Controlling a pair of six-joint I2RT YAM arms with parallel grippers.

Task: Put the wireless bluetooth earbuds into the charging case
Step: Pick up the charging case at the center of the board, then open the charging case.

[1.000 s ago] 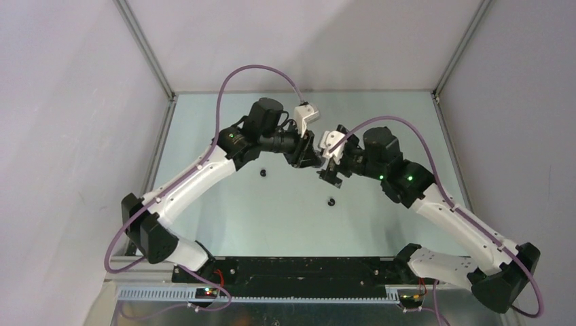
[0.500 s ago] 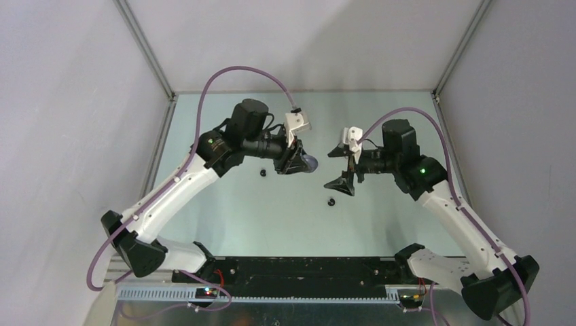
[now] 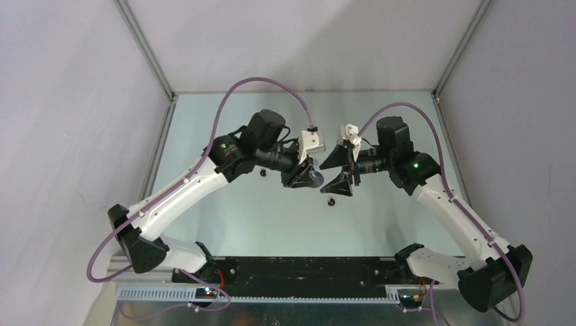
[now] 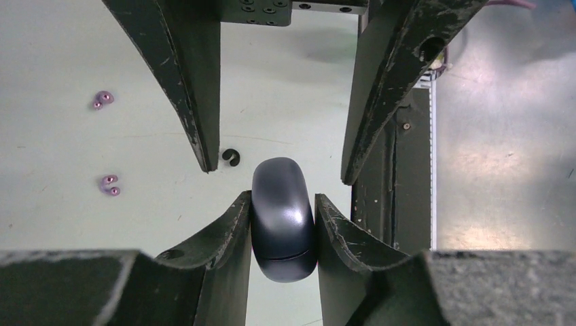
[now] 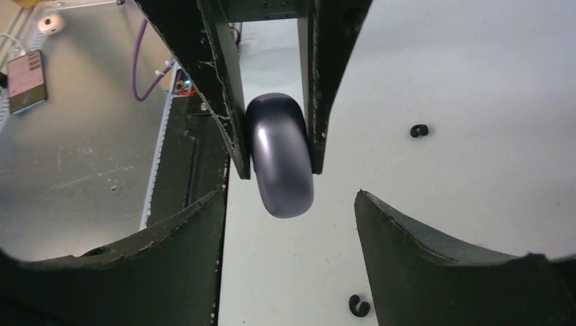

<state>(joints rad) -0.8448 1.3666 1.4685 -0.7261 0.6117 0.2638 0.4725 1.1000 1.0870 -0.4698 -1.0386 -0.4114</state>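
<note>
- Two arms meet over the middle of the table (image 3: pixel 272 224). The left arm (image 3: pixel 183 190) reaches in from the left and the right arm (image 3: pixel 448 204) from the right, with their wrists turned toward each other, nearly tip to tip.
- My left gripper (image 3: pixel 304 175) is clamped on the charging case (image 3: pixel 314 178), one finger pressed against each broad side, and holds it up off the table.
- My right gripper (image 3: pixel 333 174) faces it with its fingers spread. From the right wrist, the free end of the case reaches about level with those fingertips. There is a clear gap on either side, so they do not touch it.
- The case (image 4: pixel 282 224) is a dark, glossy, rounded pebble. A thin seam runs across it near the gripped end and the lid is closed, so I cannot see inside.
- Two purple earbuds lie loose on the table in the left wrist view, one (image 4: pixel 102 100) farther up and the other (image 4: pixel 110 185) lower, apart from each other and well to the side of the fingers.
- One black earbud (image 3: pixel 263 172) lies on the table just beside the left wrist.
- A second black earbud (image 3: pixel 331 202) lies on the near side of the right gripper. Both are small curled shapes, outside the case.
</note>
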